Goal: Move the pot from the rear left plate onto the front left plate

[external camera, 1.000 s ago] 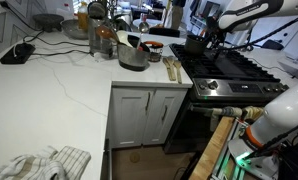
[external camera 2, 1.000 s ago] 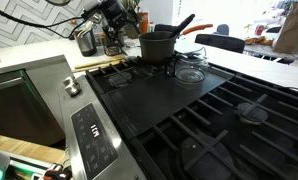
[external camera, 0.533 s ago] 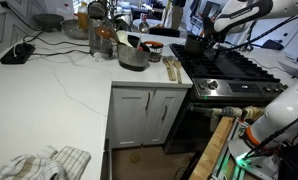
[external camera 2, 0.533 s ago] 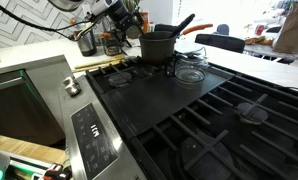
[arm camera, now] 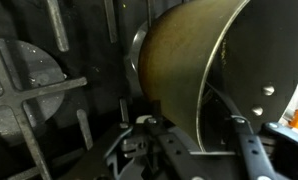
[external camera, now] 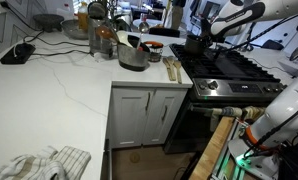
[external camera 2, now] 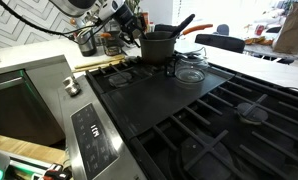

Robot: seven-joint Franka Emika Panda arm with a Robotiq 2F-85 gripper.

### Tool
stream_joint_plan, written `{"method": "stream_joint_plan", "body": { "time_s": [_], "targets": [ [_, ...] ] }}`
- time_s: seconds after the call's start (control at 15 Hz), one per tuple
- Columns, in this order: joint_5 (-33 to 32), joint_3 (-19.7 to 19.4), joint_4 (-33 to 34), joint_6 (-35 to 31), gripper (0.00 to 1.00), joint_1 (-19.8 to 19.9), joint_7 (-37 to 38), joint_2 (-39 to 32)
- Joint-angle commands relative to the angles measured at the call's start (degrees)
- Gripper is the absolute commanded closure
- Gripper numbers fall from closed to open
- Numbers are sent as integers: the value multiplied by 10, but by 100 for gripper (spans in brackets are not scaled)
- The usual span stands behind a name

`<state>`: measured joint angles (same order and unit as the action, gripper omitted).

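Note:
The dark pot (external camera: 195, 44) stands on the rear left plate of the range, at the far end in an exterior view (external camera 2: 157, 48), its long handle (external camera 2: 184, 22) pointing up and away. In the wrist view the pot (arm camera: 184, 60) fills the upper right, tilted in the picture. My gripper (arm camera: 194, 135) is open, its two fingers on either side of the pot's rim and not touching it. The gripper also shows beside the pot in both exterior views (external camera: 207, 33) (external camera 2: 136, 27). The front left plate (external camera 2: 119, 76) is bare black grate bars; its burner cap (arm camera: 34, 70) lies left of the pot.
A glass carafe with a black handle stands on the flat centre plate next to the pot. A shiny steel pan with lid (external camera: 132, 57), bottles and utensils (external camera: 171, 68) stand on the white counter beside the range. An open metal pot holding utensils stands behind the range's corner.
The gripper has moved closer to the pot, coming down to its rim. The pot has not moved.

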<state>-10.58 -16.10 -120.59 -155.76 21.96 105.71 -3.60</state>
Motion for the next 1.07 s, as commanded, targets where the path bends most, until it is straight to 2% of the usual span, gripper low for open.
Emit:
{"method": "stream_joint_plan", "body": {
  "time_s": [0.0, 0.07, 0.2, 0.67, 1.0],
  "targets": [
    [18, -19, 13, -15, 66, -16, -15, -20],
    [19, -21, 14, -10, 83, -18, -16, -20],
    [22, -22, 12, -5, 99, -21, -20, -18],
    [38, -19, 3, 36, 98, -30, -46, 4],
    [36, -17, -6, 101, 98, -36, -61, 30]
  ]
}}
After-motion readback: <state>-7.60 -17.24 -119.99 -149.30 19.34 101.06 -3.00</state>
